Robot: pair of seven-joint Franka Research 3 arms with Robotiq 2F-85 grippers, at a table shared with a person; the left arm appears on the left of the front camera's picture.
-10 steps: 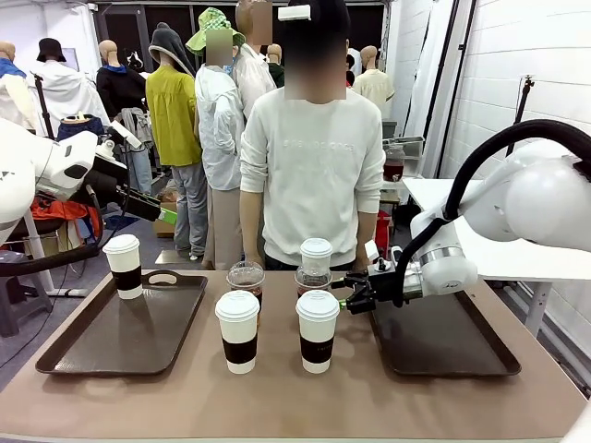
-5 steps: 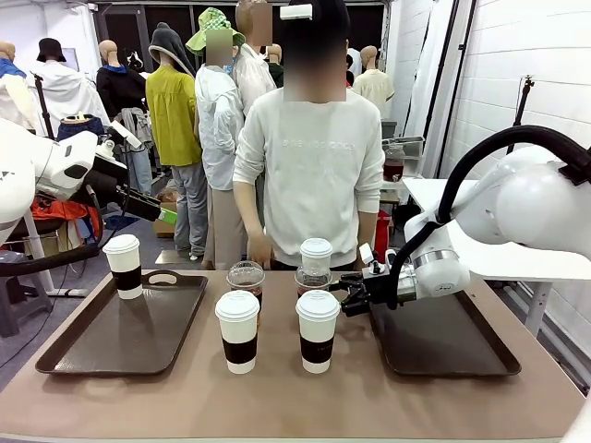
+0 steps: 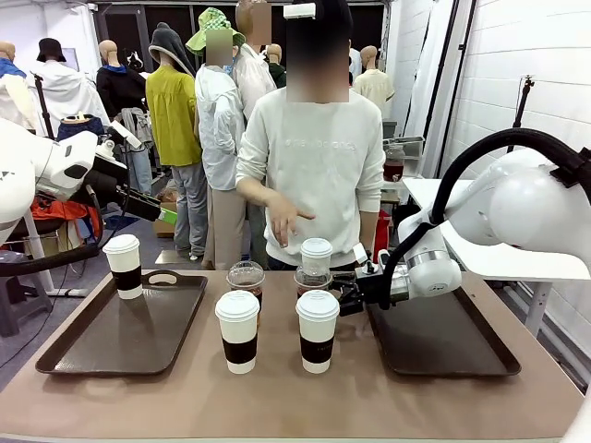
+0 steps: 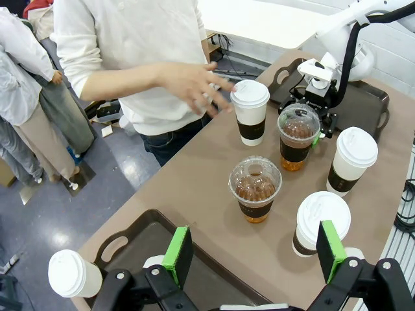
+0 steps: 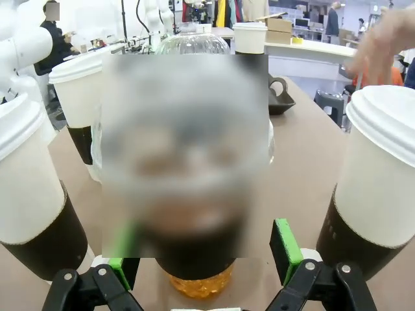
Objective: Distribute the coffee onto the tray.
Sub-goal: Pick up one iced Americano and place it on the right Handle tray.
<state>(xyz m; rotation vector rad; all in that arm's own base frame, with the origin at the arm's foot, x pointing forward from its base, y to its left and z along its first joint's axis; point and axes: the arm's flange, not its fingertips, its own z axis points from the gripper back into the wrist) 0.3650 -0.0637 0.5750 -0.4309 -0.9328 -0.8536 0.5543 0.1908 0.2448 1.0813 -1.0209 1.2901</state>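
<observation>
Step in hand: pick of the right-hand clear cup (image 3: 312,281) with your right gripper (image 3: 343,300).

Right gripper: low at the cup's base, jaws spread wide, one green pad (image 5: 283,249) on each side of the cup. The right wrist view shows a sliver of gap at each pad, so nothing is gripped yet.

The cup stands on the bare table (image 3: 277,397) between the two trays, near the inner edge of the right tray (image 3: 443,365). One white cup (image 3: 316,258) stands close behind it and another (image 3: 317,330) close in front.

Left gripper (image 4: 253,241): open, nothing between its pads, hanging above the left tray (image 3: 148,337). One white cup on that tray (image 3: 123,266).

Progress, as judged: one cup of six placed, five on the table, none on the right tray.

The person's hand (image 3: 282,217) is raised over the far cups and touches none of them.

Next move, as judged:
- Close your jaws on the lower body of the cup, below the dome lid.
- Grip softly. Thin plastic will likely give, and the liquid could push up at the lid.
- Lift straight up until the base clears the neighbouring white lids.
- Only then carry the cup sideways and set it down on the right tray.
- Watch the raised hand before you lift.
</observation>
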